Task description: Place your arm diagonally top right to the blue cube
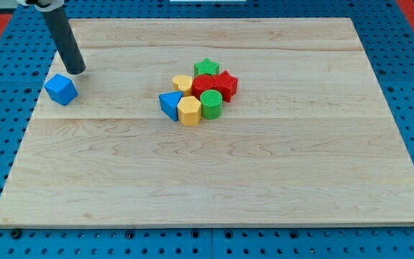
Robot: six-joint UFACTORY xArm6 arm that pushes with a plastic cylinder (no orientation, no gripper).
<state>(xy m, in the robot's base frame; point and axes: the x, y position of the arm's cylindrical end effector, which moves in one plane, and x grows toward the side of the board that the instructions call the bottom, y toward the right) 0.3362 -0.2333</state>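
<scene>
camera view: single | high, angled down from board's (214,180) near edge | whole board framed | mid-distance

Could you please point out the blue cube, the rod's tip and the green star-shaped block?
blue cube (61,89): camera view, centre of its front face.
my tip (77,71): camera view, rod's very end, just top right of the cube.
green star-shaped block (206,67): camera view, its top face.
</scene>
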